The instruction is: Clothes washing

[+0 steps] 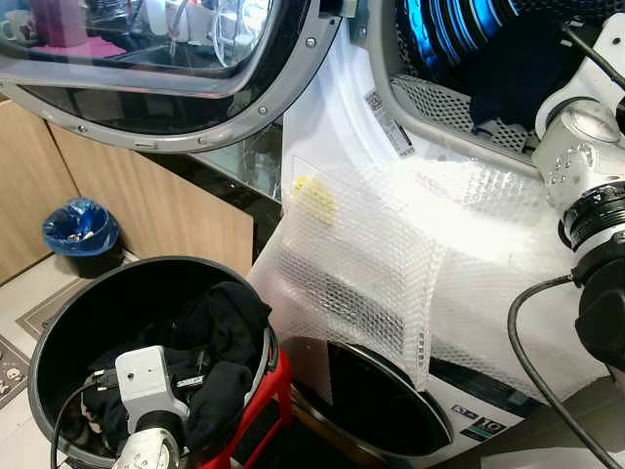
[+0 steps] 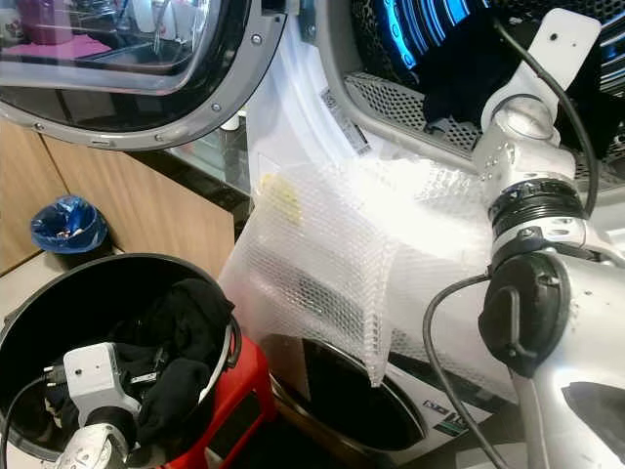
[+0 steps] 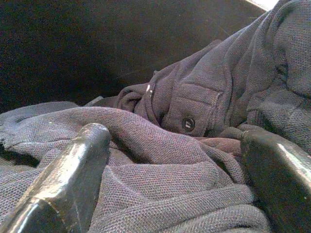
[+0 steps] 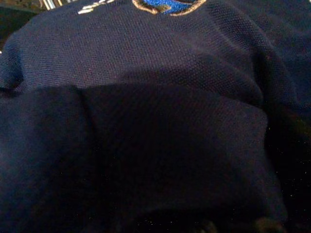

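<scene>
- Left eye view: the washer's door (image 1: 146,88) stands swung open at upper left. The drum (image 1: 459,59) is open at upper right, lit blue inside, with bubble wrap (image 1: 391,254) draped down the front below it. On a red stool (image 1: 259,410) sits a black basket (image 1: 59,332) holding dark clothes (image 1: 220,337). The left arm reaches down into it; a blue-lined bin (image 1: 80,230) stands by the cabinet.
- Right eye view: the right arm (image 2: 532,225) stretches up into the drum, where dark cloth (image 2: 469,73) lies on the lip.
- Left wrist view: the left gripper (image 3: 180,170) is among the basket's clothes, fingers (image 3: 68,174) spread wide on either side of a fold of a purple-grey polo (image 3: 194,121), not yet pinching it.
- Right wrist view: a navy garment (image 4: 146,97) lies close against the camera; I cannot tell how the right jaws stand.
- Step in hand, as I judge it: loading the drum. Next, the left fingers need to close on the fold and lift it clear of the rim.
</scene>
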Motion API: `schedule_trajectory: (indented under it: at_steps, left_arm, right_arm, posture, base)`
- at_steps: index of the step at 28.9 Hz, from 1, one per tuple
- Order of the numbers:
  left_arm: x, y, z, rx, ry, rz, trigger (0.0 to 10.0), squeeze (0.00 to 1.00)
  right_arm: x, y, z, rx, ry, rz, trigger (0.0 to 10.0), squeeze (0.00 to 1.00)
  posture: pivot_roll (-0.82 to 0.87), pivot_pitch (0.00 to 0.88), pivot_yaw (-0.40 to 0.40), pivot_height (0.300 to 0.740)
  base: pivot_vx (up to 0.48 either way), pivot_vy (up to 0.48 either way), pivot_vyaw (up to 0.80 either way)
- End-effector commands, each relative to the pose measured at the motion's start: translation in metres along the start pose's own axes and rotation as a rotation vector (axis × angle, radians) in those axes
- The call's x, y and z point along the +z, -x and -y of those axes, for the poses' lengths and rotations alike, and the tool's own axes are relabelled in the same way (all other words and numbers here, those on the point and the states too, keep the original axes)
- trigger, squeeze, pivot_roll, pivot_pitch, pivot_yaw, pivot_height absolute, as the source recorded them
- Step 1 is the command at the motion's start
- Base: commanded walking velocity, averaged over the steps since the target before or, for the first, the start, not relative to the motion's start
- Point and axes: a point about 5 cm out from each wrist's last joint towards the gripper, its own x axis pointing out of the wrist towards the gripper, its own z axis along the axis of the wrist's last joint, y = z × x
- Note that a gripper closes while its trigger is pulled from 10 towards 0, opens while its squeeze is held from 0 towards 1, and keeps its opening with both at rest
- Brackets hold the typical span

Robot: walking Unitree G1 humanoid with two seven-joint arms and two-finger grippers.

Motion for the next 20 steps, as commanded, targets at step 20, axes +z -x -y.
schedule_trajectory:
  at_steps: [20]
  left_arm:
    - [-0.035, 0.0, 0.018, -0.073, 0.015, -0.161, 10.0, 0.0]
  right_arm:
    - [0.028, -0.003, 0.04, -0.011, -0.085, -0.029, 10.0, 0.0]
  posture:
    - [0.11, 0.111, -0.223, 0.74]
  base:
    - [0.0, 0.0, 0.0]
